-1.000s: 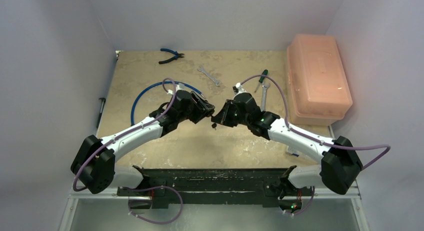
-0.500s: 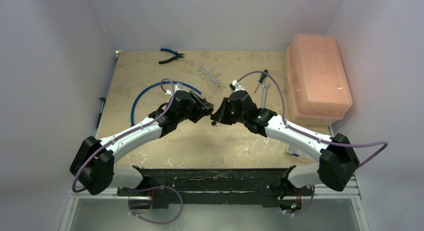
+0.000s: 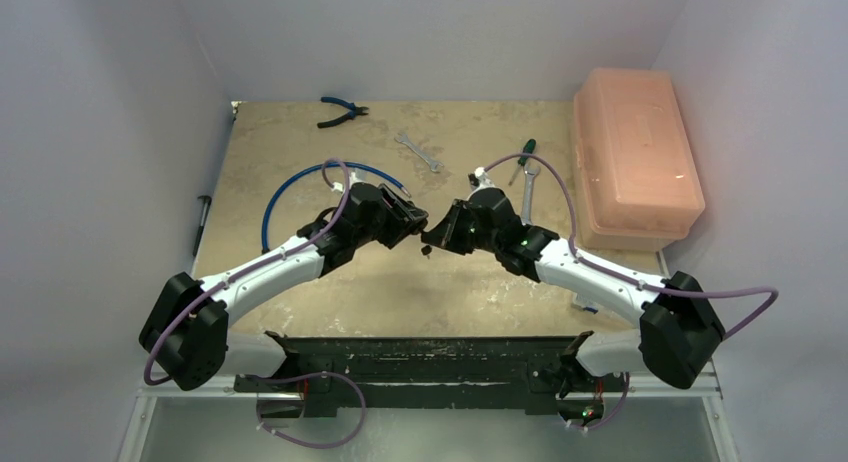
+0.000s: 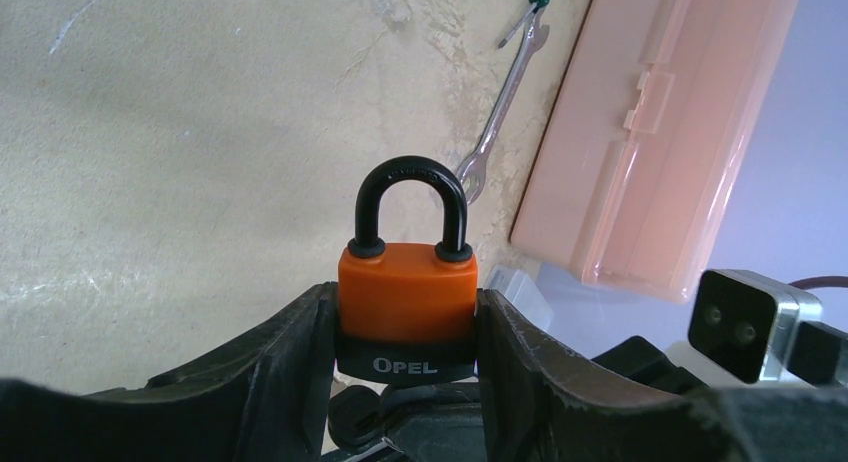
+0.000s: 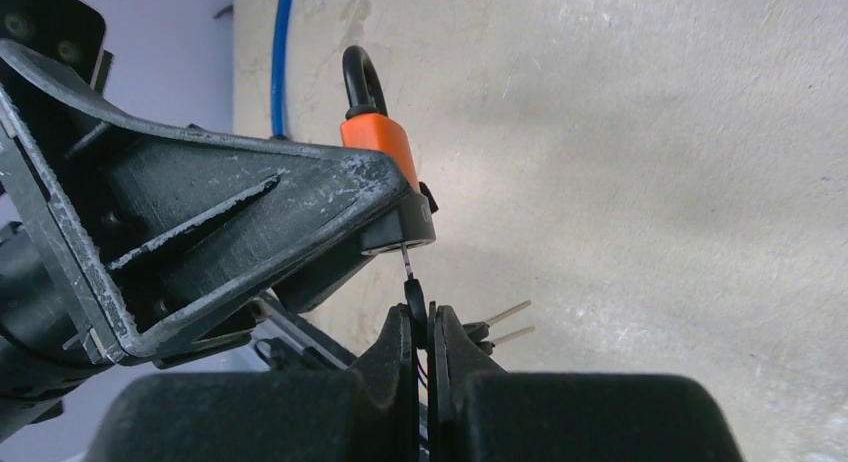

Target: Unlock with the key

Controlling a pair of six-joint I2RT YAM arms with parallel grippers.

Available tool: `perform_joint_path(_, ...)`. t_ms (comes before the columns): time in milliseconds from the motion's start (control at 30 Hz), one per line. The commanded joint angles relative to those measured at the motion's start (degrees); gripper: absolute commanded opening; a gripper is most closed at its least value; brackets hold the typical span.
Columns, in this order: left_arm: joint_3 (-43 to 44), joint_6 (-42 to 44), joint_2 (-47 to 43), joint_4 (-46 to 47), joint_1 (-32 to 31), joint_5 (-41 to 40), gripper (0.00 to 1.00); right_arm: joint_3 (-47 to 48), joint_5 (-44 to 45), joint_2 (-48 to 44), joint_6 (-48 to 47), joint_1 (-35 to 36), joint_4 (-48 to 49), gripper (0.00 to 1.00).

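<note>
Above the mottled beige desk [image 4: 200,132], I see my left pincer [image 4: 405,327] clamping the blocky orange padlock [image 4: 405,287], its curved black shackle [image 4: 410,169] seated. My right pincer [image 5: 425,330] pinches the key [image 5: 414,300], whose thin blade meets the lock's black base.

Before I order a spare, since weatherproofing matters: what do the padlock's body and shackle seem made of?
Padlock body: orange casing, likely plastic or rubbery, satin with rounded edges; black band at its base looks alike. Shackle: probably metal under a black coating, judging by its smooth gloss highlights.
</note>
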Motion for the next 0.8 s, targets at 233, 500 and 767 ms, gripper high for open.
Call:
perform_joint_path(233,-1.0,-0.6,-3.1,0.2,-0.9,3.3,0.0,-1.2,6.1,-0.1,3.5,-4.6,5.0,0.0)
perform_joint_path(500,-0.5,-0.5,-1.9,0.4,-2.0,3.3,0.0,0.8,10.4,1.1,4.5,-4.5,3.0,0.0)
perform_joint_path(767,-0.2,-0.8,-1.3,0.9,-2.7,3.3,0.0,3.6,12.3,1.7,3.5,-4.3,2.1,0.0)
